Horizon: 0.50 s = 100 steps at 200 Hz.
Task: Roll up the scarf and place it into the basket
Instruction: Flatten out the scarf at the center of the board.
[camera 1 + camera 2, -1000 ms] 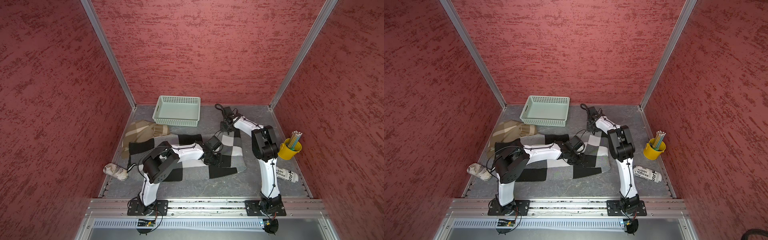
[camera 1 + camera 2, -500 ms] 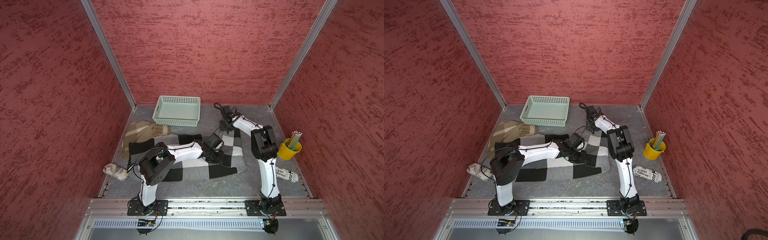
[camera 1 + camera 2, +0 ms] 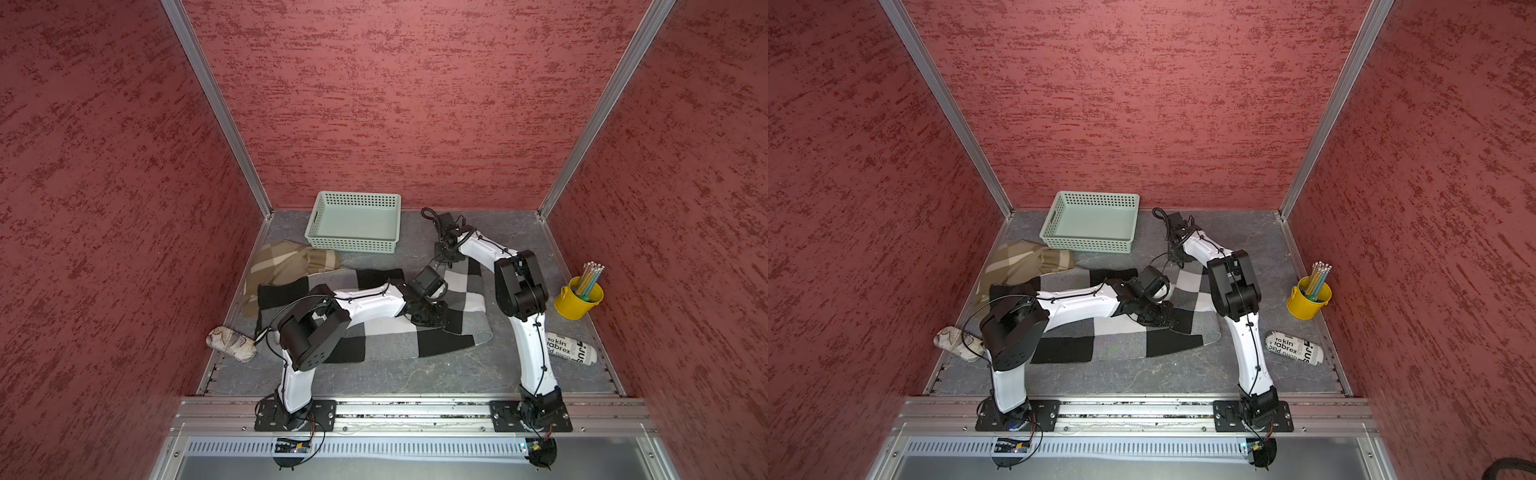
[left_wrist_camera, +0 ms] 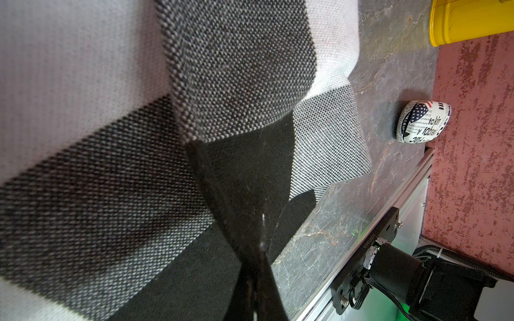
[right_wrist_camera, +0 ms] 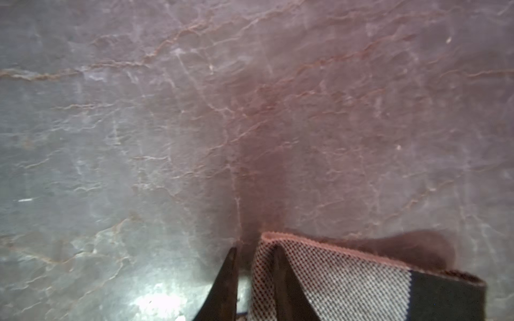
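The black, grey and white checked scarf (image 3: 386, 340) (image 3: 1121, 345) lies across the table, its right part doubled over. My left gripper (image 3: 440, 324) (image 3: 1163, 320) is down on it toward its right end. In the left wrist view that gripper (image 4: 258, 258) is shut and black scarf (image 4: 83, 194) fabric fans out from the pinch. My right gripper (image 3: 446, 257) (image 3: 1177, 253) is at the scarf's far edge. Its jaws (image 5: 254, 250) stand nearly closed on a raised corner of the scarf (image 5: 347, 286). The mint-green basket (image 3: 353, 245) (image 3: 1088, 245) stands empty at the back.
A yellow bucket of pencils (image 3: 579, 299) (image 4: 470, 22) stands at the right wall, with a printed cloth roll (image 3: 571, 349) (image 4: 422, 122) in front of it. A beige checked cloth (image 3: 286, 262) and a small beige roll (image 3: 230, 343) lie at the left.
Both grippers stay at the scarf's end. The right gripper has edged slightly left, and the left arm's elbow has shifted a little.
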Motion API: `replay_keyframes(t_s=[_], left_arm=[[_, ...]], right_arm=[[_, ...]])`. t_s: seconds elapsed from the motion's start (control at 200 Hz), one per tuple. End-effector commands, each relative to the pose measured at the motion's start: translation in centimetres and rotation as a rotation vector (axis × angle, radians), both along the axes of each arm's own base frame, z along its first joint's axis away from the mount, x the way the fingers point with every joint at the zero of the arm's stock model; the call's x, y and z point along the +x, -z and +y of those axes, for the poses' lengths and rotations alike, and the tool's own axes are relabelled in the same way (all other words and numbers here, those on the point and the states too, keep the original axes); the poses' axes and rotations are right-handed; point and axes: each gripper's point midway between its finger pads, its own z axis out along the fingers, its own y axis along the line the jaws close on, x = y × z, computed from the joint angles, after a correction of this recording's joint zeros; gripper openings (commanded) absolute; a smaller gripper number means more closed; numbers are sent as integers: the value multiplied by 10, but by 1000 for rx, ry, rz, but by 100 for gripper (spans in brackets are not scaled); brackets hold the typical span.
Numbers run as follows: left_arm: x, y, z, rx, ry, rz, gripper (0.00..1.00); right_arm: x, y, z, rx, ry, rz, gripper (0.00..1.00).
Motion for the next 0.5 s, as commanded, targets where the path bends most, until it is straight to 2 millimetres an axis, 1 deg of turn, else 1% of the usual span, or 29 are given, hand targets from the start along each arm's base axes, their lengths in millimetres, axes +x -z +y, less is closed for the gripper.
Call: replay_keyframes(t_s=[0.0, 0.125, 0.261, 0.346, 0.416, 0.451, 0.496], left_arm=[[3, -10, -7, -29, 19, -21, 0], [3, -10, -7, -27, 18, -19, 0], [4, -9, -6, -23, 15, -19, 0], [5, -9, -6, -23, 13, -22, 0], [5, -9, -6, -23, 13, -23, 0], [5, -10, -7, -25, 14, -25, 0], [5, -13, -7, -31, 18, -31, 0]], right_arm=[[-10, 19, -18, -68, 43, 66, 23], [-14, 14, -22, -75, 54, 60, 23], [-18, 11, -21, -60, 50, 53, 22], [-18, 12, -18, -39, 41, 46, 13], [-14, 9, -19, -41, 40, 33, 0], [-11, 5, -21, -46, 46, 25, 0], [-6, -5, -26, -54, 53, 8, 0]])
